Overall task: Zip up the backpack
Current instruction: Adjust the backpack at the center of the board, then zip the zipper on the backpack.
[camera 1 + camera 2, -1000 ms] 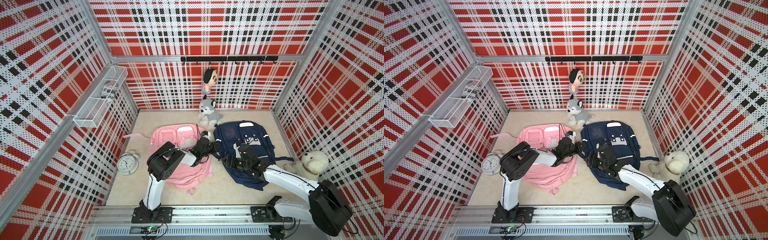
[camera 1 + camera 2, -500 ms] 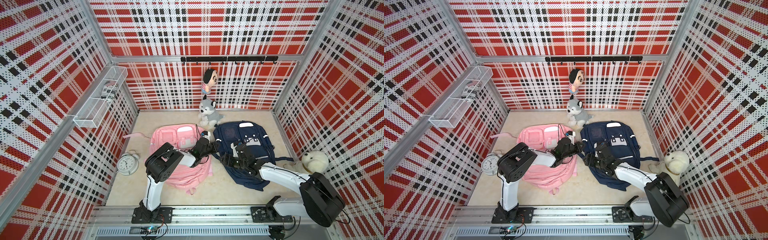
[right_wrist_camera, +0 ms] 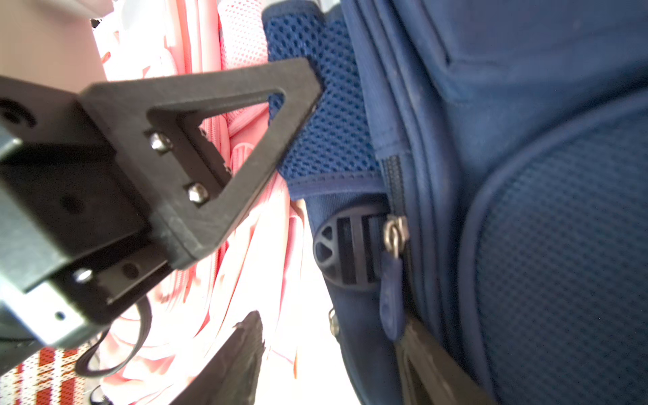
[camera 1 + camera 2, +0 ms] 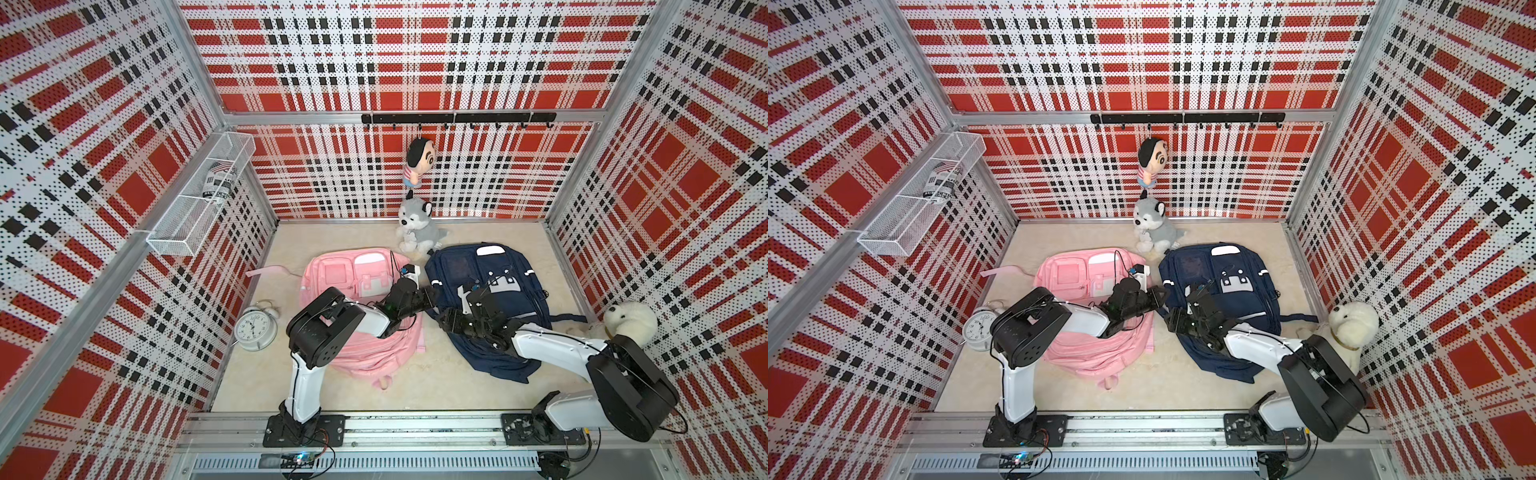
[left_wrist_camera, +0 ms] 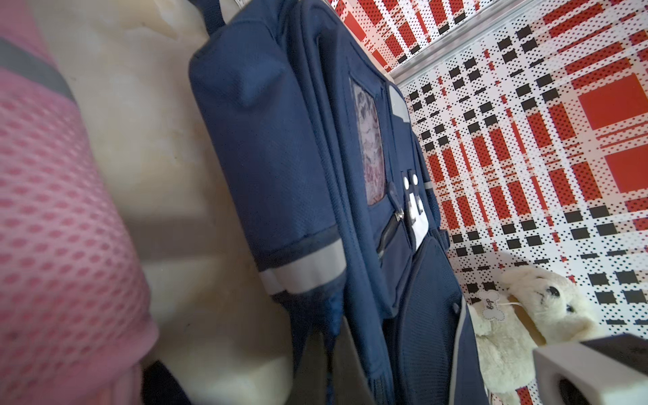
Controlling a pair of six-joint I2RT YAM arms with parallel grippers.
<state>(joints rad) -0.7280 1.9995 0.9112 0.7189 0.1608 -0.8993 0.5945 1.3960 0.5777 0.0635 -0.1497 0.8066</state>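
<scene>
Left gripper (image 4: pixel 430 296): we are seeing it hanging over the pink pack (image 4: pixel 365 353) with its jaws closed. Its tip is resting on the mesh pocket (image 3: pixel 333 140) of the navy pack (image 4: pixel 523 316). We are not able to tell whether it is pinching cloth.
Right gripper (image 3: pixel 331 324): we are seeing its fingers (image 3: pixel 245 354) standing apart and gripping nothing, lying low along the navy pack's side edge.
Pull (image 3: pixel 391 305): it is hanging between the right gripper's fingers, its free end just beside one of them. We are not making out contact.
Slider (image 3: pixel 396 228): it is sitting just past the right gripper's tips, at the pull's far end.
Buckle (image 3: pixel 347 245): it is lying against the slider, also just past those tips.
Navy pack: it is lying flat on the floor (image 4: pixel 490 232), directly under the right gripper and just ahead of the left one.
Pink pack: it is lying under and behind the left gripper, beside the right gripper's outer finger.
Both grippers: in both top views we are seeing them sitting near each other on the same edge of the navy pack.
</scene>
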